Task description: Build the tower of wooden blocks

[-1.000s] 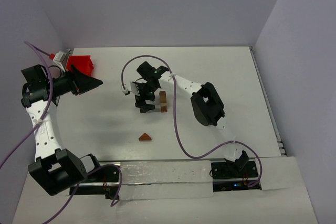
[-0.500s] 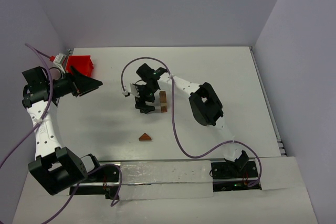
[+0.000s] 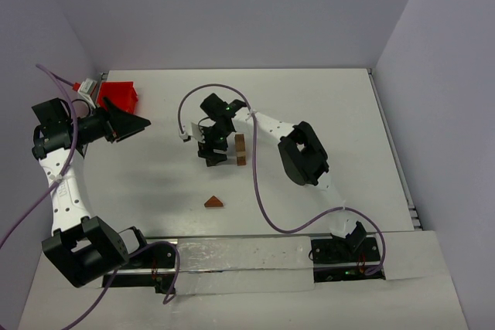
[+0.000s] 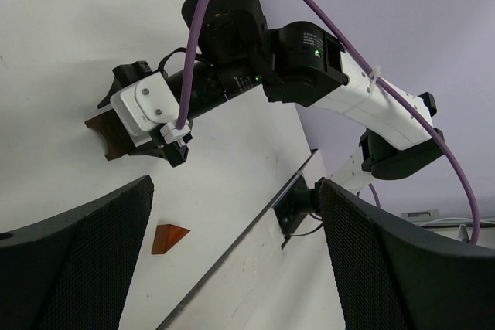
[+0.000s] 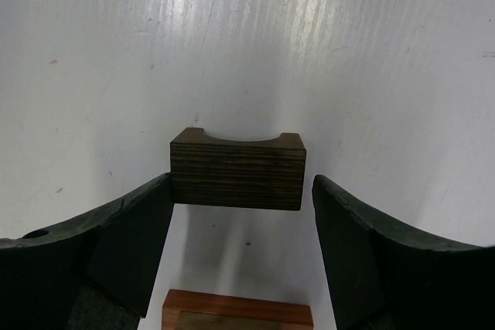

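Right claw straddles dark notched block, not clamping it.

White bench, which is carrying four lots.
1. Red tray: it is sitting at ten o'clock, in the far left corner.
2. Wood block tower: a short reddish-brown stack, it is standing near the middle.
3. Triangular wedge: it is lying alone at seven o'clock of the stack, well apart.
4. Dark notched block: it is lying flat just beside the stack.

Red tray; purple cable; dark brown block, striped grain; reddish-brown block; orange-brown wedge.
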Tool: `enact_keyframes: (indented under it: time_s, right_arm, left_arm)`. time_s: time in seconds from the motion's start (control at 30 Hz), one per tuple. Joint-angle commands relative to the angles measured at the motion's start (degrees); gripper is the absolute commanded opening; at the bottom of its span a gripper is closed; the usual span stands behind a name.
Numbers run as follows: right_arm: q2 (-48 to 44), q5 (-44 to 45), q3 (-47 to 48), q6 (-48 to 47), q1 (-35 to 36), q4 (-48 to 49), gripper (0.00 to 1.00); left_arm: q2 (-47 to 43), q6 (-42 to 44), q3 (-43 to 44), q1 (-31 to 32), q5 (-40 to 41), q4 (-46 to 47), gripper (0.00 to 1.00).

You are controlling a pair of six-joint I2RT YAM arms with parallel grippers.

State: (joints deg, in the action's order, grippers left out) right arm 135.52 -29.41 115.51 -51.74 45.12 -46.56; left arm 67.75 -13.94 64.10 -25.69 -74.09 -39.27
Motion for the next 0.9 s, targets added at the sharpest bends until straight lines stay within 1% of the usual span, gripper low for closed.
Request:
enact_keyframes:
  time_s: [0.0,0.07,0.2,0.27,0.4,0.47,0.57,0.6,0.7,0.77,0.87]
  right_arm:
    - [-1.7,-0.1,-1.2,1.2,0.5,3.9,0.74]
    - [-2.2,-0.2,-1.7,1.4,0.4,4.6,0.71]
    - [-5.2,-0.5,-3.2,2.0,0.4,5.7,0.6]
    - [-7.5,-1.0,-4.5,2.3,0.4,5.7,0.54]
    - [-13.9,-2.1,-5.6,2.7,0.0,3.6,0.47]
    - [-17.3,-3.1,-5.6,3.1,-0.5,1.7,0.42]
    - [-22.2,-4.9,-5.3,3.5,-1.9,-2.0,0.39]
    - [-22.2,-4.9,-5.3,3.4,-1.9,-2.0,0.39]
    - [-27.9,-4.4,-5.3,2.1,-3.6,-8.0,0.35]
    - [-29.5,-3.9,-5.5,1.2,-4.8,-10.5,0.32]
    - [-29.5,-3.6,-5.2,-0.1,-7.2,-13.6,0.24]
  left_arm:
    - [-0.3,1.4,0.7,-0.5,0.0,1.0,0.94]
    - [-0.4,1.7,0.7,-0.6,0.3,0.6,0.94]
    - [-0.6,2.5,0.3,-0.5,0.7,0.2,0.94]
    - [-0.8,2.1,0.1,-0.5,2.5,0.5,0.94]
    - [-2.4,-0.2,-1.4,-0.6,7.5,3.0,0.93]
    - [-3.3,0.3,-2.0,-0.5,10.1,4.0,0.93]
    - [-3.8,2.9,-1.5,-0.2,10.9,2.5,0.93]
    - [-3.7,2.9,-1.4,-0.2,10.9,2.5,0.93]
    - [-3.1,4.7,0.1,1.2,11.5,2.0,0.92]
    - [-2.6,4.9,1.1,2.9,12.7,2.3,0.92]
    - [-1.8,5.8,2.5,5.6,14.7,2.2,0.91]
